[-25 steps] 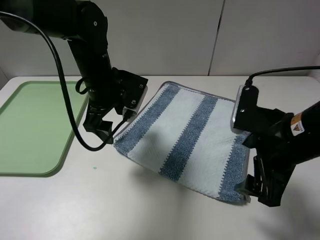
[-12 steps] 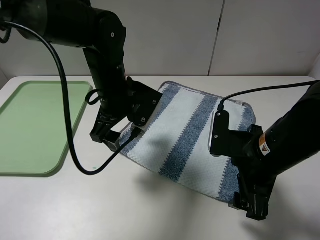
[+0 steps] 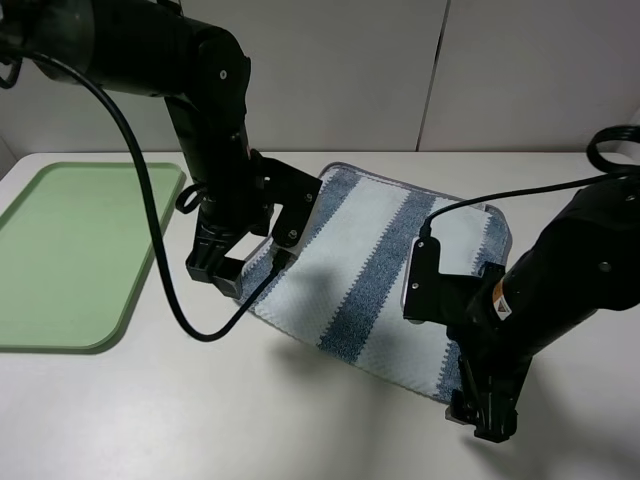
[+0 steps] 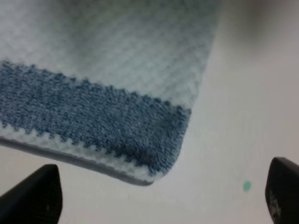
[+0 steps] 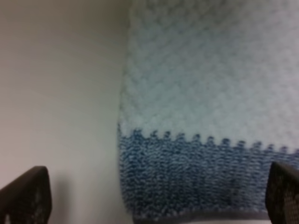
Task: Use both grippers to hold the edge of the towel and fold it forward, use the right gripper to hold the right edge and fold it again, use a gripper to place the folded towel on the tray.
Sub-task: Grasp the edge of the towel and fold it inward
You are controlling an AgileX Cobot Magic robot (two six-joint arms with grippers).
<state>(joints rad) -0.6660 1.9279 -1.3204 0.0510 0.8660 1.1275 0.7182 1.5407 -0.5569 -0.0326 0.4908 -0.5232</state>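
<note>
While left end effector [image 4: 159,198] and right end effector [image 5: 154,196] gape wide, towel [image 3: 370,240] corner lies before each

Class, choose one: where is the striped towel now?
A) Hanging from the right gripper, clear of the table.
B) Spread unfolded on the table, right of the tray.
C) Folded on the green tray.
B: the towel lies spread on the table, apart from the green tray on its left.

Tray [image 3: 70,240] left edge off-frame
</note>
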